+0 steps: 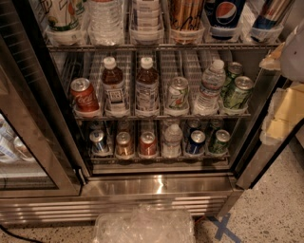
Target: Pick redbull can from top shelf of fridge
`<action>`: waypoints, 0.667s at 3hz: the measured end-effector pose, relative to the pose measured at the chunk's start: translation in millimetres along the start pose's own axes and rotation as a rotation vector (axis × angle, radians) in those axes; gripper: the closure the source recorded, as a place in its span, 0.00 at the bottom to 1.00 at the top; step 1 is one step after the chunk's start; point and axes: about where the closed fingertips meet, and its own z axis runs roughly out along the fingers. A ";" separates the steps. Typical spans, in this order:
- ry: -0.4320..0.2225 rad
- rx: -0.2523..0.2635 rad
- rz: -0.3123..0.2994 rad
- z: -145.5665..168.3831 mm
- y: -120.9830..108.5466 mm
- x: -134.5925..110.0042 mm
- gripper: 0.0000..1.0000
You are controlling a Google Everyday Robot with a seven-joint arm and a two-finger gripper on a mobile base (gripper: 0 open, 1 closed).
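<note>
The fridge [156, 186] stands open in front of me, its glass door [28, 142] swung out to the right. The top shelf [156, 47] runs across the top of the view, with clear lane trays along its front. The redbull can [270, 14], with slanted blue and silver panels, stands in the far right lane, its top cut off by the frame. A wider Pepsi can [224, 16] stands just left of it. My gripper [281, 111], white and pale yellow, hangs at the right edge, outside the fridge, below and right of the redbull can.
The top shelf also holds a white-green can [61, 16], clear bottles [105, 19] and a brown can [186, 16]. The middle shelf [161, 115] holds a Coke can [84, 95], bottles and cans. The lower shelf holds several cans. A crinkled clear plastic cover [142, 225] and a blue tape cross [222, 228] lie on the floor.
</note>
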 end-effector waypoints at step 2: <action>-0.005 0.009 0.017 -1.9 -3.2 -0.1 0.00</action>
